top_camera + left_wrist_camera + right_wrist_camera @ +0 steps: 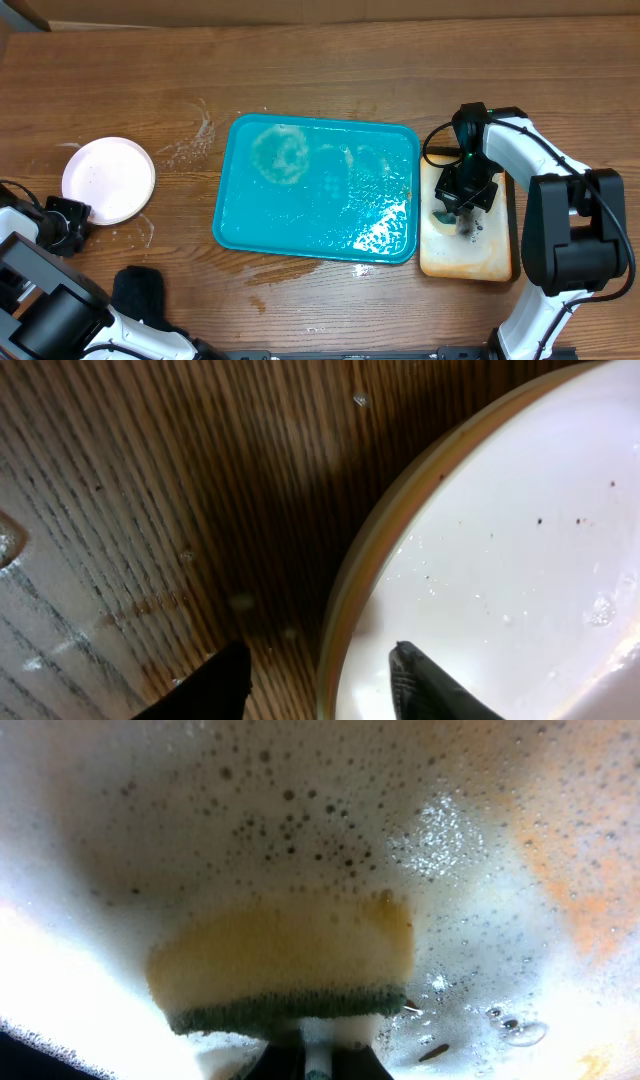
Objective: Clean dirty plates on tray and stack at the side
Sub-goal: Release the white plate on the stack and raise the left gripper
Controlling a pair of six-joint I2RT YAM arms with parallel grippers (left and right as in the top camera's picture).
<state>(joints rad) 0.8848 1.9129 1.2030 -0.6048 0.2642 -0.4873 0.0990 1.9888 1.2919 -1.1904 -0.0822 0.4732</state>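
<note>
item: tray (320, 215). it was found at the middle of the table (350, 70), bare of plates. a wet soapy film and pale round marks were noted on its floor.

item: plates (108, 180). they were found off the tray, set on the table well to its left as one round pile. only a white top face was shown from above. in the left wrist view a pale yellowish edge was seen under the white one. the number in the pile could not be told. a few dark specks and water drops were noted on the top face.

item: left gripper (62, 222). it was placed at the pile's near edge with jaws parted, one finger (215, 685) outside the rim and the other over the plate's inside. the rim was not seen to be pinched, so the plate was judged released.

item: right gripper (462, 195). it was held over the cream tray (490, 255), just right of the tray, and was clenched on the sponge (285, 955), yellow with a green backing, which was pressed into foam (200, 810).

status: cleaning and stacking were judged all but finished, since nothing was left on the tray. whether all three plates were stacked could not be confirmed. the specks on the top face were judged a possible remainder.
</note>
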